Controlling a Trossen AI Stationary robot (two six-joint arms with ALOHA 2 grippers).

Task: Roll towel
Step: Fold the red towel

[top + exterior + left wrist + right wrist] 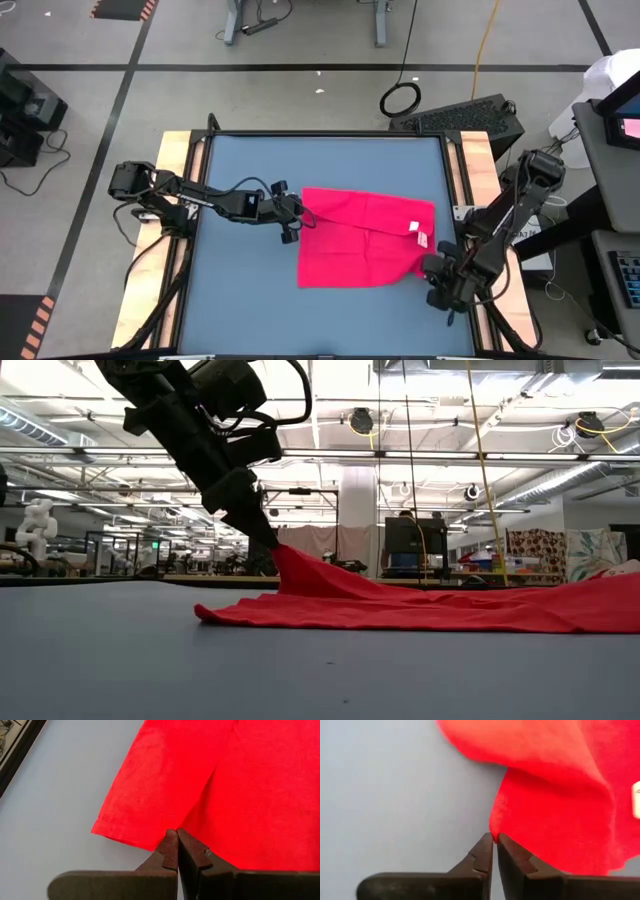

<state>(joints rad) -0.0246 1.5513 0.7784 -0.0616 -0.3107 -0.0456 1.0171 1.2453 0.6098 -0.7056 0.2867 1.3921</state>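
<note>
Both hands, left hand (296, 222) and right hand (430, 266), pinched shut on towel (365, 240) edges, lifting them off worktop (240, 300) to start rolling.

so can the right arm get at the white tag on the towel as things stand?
Probably yes. The tag lies exposed on top of the towel, near the right gripper, which is shut on the towel's near corner, so it would have to let go first.
</note>
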